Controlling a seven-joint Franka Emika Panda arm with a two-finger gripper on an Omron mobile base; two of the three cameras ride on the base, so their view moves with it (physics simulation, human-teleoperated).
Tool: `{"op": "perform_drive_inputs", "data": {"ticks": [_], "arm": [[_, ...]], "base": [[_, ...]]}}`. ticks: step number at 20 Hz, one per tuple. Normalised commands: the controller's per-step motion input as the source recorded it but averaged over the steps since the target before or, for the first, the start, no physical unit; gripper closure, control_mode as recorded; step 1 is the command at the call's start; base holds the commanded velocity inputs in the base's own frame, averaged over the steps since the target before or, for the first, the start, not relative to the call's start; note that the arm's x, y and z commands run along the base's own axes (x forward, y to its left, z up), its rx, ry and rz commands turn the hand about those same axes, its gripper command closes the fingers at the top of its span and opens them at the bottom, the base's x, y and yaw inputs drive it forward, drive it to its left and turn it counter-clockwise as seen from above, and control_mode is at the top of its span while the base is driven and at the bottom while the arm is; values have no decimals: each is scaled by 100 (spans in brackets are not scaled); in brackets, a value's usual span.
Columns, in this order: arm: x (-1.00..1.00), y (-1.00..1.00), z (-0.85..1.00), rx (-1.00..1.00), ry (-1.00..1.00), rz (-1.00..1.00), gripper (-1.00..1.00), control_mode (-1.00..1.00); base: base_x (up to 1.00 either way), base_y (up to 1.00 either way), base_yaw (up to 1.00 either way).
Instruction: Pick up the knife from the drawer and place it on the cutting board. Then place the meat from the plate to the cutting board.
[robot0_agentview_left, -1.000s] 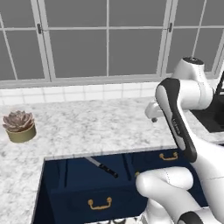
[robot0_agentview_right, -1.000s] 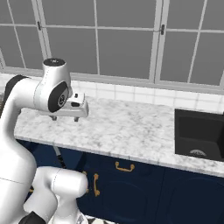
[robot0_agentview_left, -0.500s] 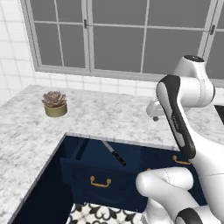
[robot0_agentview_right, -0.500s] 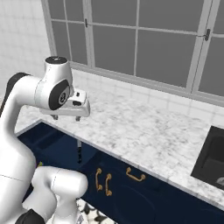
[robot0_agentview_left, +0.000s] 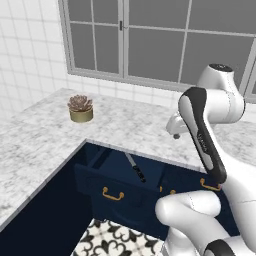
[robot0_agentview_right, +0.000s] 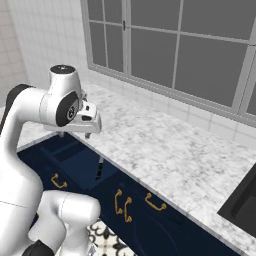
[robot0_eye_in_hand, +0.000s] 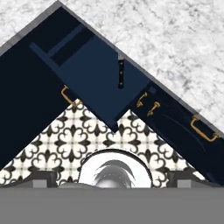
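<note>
The drawer (robot0_agentview_left: 117, 180) stood pulled out from the navy cabinet, and the knife (robot0_agentview_left: 135, 167) lay inside it on the dark floor, near the back edge under the counter lip, with its black handle toward the front and the thin blade pointing back. The gripper (robot0_agentview_right: 80, 131) hung high in front of the marble counter (robot0_agentview_right: 165, 150), well apart from the knife, and its jaws were released and wide, grasping nothing. For this step I judged that the hand should come down over the open drawer, turn so that the 2 fingers stand across the handle (not along it), and descend straight, because the counter edge is just beside the blade and a tilted approach could hit it. The handle is thin and lies flat, so the fingers probably must go almost to the drawer floor before closing. The counter turned a corner here, with a small potted succulent (robot0_agentview_left: 80, 108) near the window (robot0_agentview_left: 150, 40) and a white tiled wall behind. Below was a patterned tile floor (robot0_eye_in_hand: 109, 135), and other navy fronts carried brass handles (robot0_agentview_right: 122, 204).
</note>
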Motion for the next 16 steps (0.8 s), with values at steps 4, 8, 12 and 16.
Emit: {"op": "perform_drive_inputs", "data": {"ticks": [4,8,12,16], "arm": [[52,10,-59,0,9,-1,-100,-100],[74,32,-100,0,20,-9,-100,-100],[54,46,-100,4,30,-6,-100,-100],[46,48,-100,3,23,-12,-100,-100]], "base": [[0,0,0],[0,0,0],[0,0,0],[0,0,0]]}}
